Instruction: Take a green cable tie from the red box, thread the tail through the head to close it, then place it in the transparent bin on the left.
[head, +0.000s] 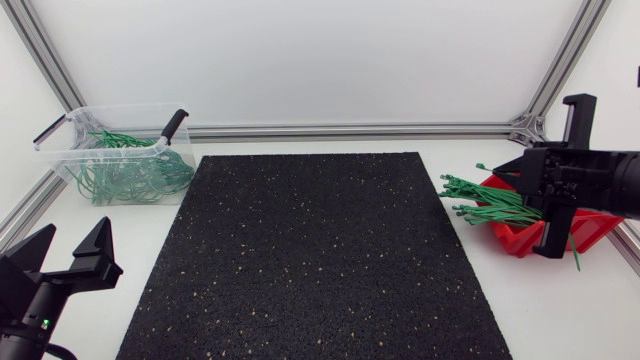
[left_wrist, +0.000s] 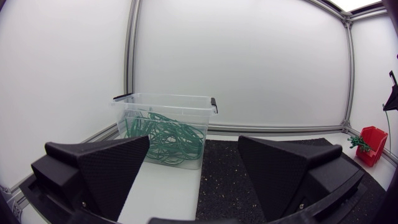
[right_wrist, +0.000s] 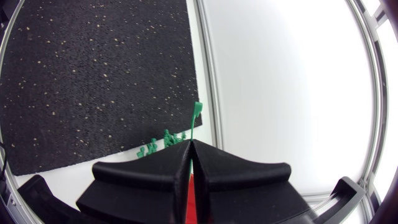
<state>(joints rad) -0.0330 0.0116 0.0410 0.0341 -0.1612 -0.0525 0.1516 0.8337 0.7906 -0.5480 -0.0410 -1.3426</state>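
Green cable tie (right_wrist: 194, 121) in right tool (right_wrist: 190, 144)

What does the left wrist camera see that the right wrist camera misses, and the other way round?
Only the left wrist view shows the clear bin holding looped ties, and the left gripper, which is open. Only the right wrist view shows the right gripper shut, with one cable tie sticking out from its tips. Both show the black mat, the red box (only a red sliver in the right wrist view) and loose ties by it.
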